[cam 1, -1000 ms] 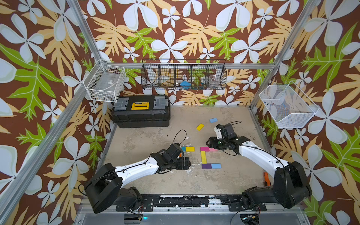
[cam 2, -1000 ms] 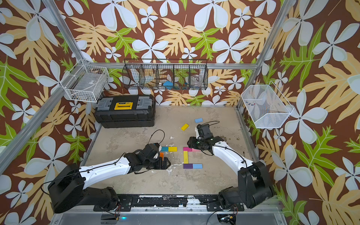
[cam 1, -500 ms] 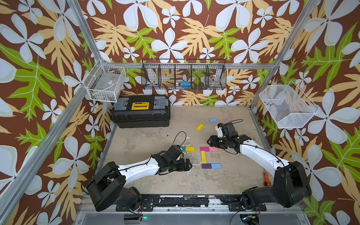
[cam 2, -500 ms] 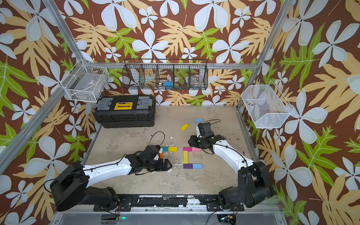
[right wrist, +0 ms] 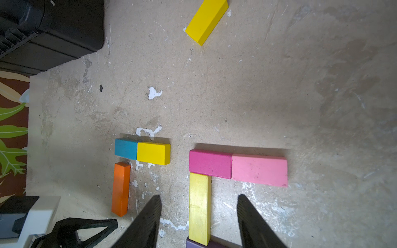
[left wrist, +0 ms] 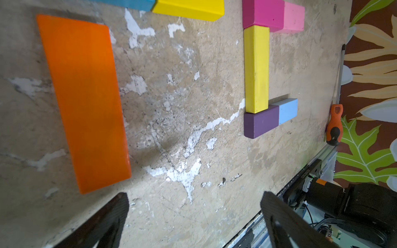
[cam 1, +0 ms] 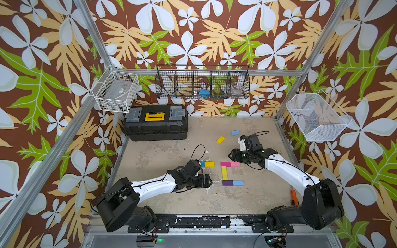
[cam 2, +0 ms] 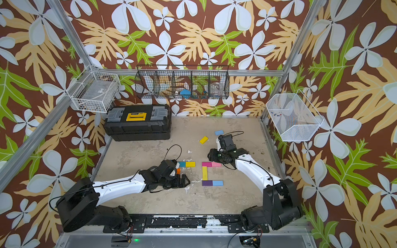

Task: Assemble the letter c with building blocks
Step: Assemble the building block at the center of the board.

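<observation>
C: magenta, pink, yellow, purple, blue blocks touching, opening at 3 o'clock
Left gripper: jaws wide apart, empty; orange block just beside
Right gripper: jaws apart, empty, at 12 o'clock of C's top bar
Loose: yellow block and blue block at 12 o'clock of C, apart

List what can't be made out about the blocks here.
Flat orange rectangular block: in both top views, almost all hidden under the left arm.
Teal rectangular block: left wrist view, cut off by the picture edge.
Purple rectangular block: right wrist view, cut off by the edge.
Black wire basket: in both top views, contents too small behind the mesh.
</observation>
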{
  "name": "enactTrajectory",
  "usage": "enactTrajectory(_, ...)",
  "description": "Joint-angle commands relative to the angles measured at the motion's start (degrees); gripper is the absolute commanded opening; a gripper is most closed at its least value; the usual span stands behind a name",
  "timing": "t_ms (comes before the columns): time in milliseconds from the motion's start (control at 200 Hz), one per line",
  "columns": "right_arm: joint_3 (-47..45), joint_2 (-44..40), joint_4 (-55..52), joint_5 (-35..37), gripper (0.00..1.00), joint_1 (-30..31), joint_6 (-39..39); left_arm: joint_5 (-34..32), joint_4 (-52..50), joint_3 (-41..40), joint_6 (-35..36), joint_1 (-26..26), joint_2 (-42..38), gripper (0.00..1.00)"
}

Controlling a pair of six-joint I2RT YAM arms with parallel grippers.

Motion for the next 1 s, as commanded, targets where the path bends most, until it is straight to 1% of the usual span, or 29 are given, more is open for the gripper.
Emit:
enactTrajectory(0, 0.52, -0.24, -0.26, 1.01, 0.58, 0.00, -0.30, 0.56, 1.22, -0.62, -0.81, -0.04, 0.13, 1.00)
enactTrajectory(996, 0.51, -0.11, -0.17, 1.06, 0.59, -0.17, -0.56, -0.92, 0.75, 1.68, 1.71, 0.38, 3.64, 1.00)
